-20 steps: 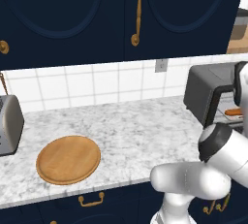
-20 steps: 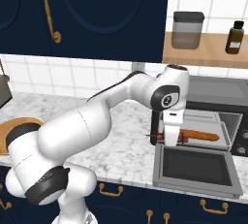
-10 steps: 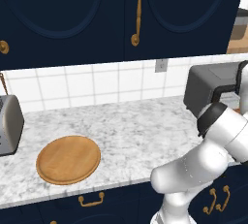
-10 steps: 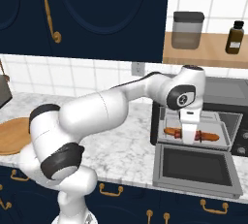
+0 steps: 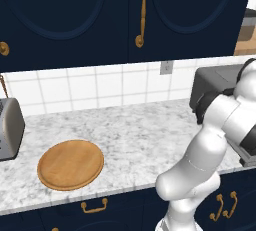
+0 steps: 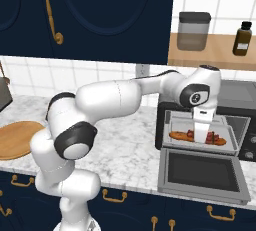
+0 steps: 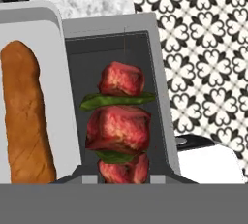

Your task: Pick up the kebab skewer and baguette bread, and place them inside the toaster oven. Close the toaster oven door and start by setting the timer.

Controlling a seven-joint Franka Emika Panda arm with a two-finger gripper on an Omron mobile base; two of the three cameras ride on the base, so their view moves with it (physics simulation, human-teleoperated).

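**Hand holds the skewer at the oven mouth**

The hand (image 6: 203, 136), clamped on the skewer (image 7: 118, 128), hangs above the open door (image 6: 202, 171) at the oven (image 6: 235, 105) mouth. The skewer points away from the hand along its own line. The baguette (image 7: 25, 116) lies inside the oven, just beside the skewer and parallel to it.

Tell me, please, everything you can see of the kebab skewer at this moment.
The kebab skewer is a thin stick threaded with glossy dark red meat chunks and flat green pieces between them. In the hand view it hangs in the shut gripper, above the open toaster oven door. The baguette already lies on the pale tray beside it, apart from it. In the right base view the skewer sits at the oven's mouth, level with the tray.
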